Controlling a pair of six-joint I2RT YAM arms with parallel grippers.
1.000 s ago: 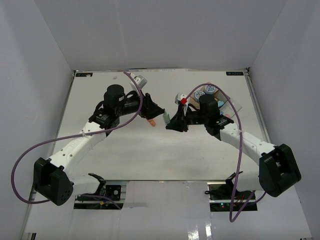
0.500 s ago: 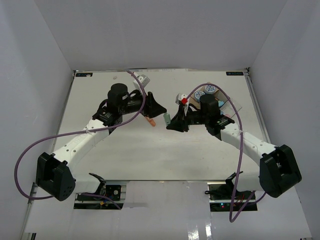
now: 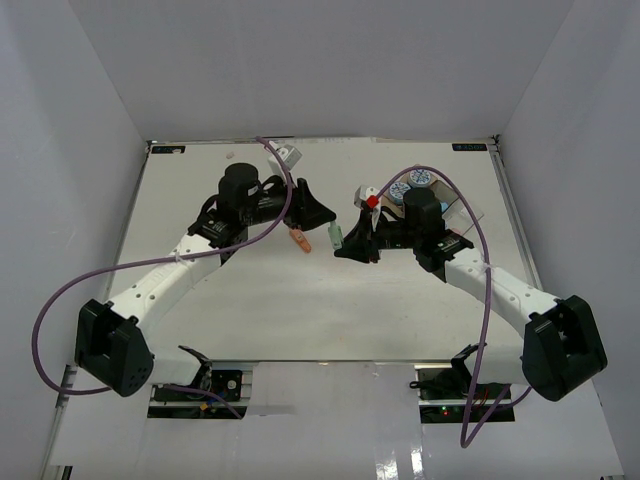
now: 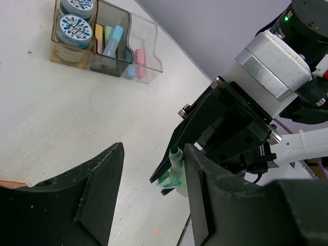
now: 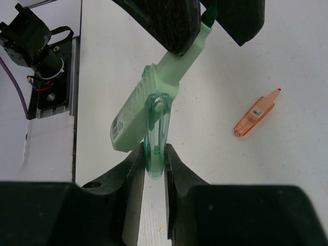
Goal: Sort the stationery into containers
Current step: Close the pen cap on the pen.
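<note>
My right gripper (image 5: 155, 154) is shut on the clear green cap end of a pale green stationery piece (image 5: 148, 102), held above the table (image 3: 250, 300). The piece's dark green tip reaches between the fingers (image 5: 174, 20) of my left gripper (image 4: 154, 154), which is open. The piece (image 4: 177, 171) lies against one finger, with a wide gap to the other. An orange piece (image 5: 256, 114) lies on the table just below the left gripper (image 3: 322, 215). The containers (image 4: 148, 64) hold two blue-and-white rolls (image 4: 72, 31) in amber, yellow, green and blue pieces (image 4: 110, 41) in grey, and a pink piece in clear.
In the top view the containers (image 3: 468, 212) sit at the back right, partly behind my right arm (image 3: 470, 270). Purple cables loop over both arms. White walls enclose the table on three sides.
My left gripper has moved right and its jaws have narrowed around the green piece's tip. The right gripper has stayed shut on the piece and shifted only slightly.
</note>
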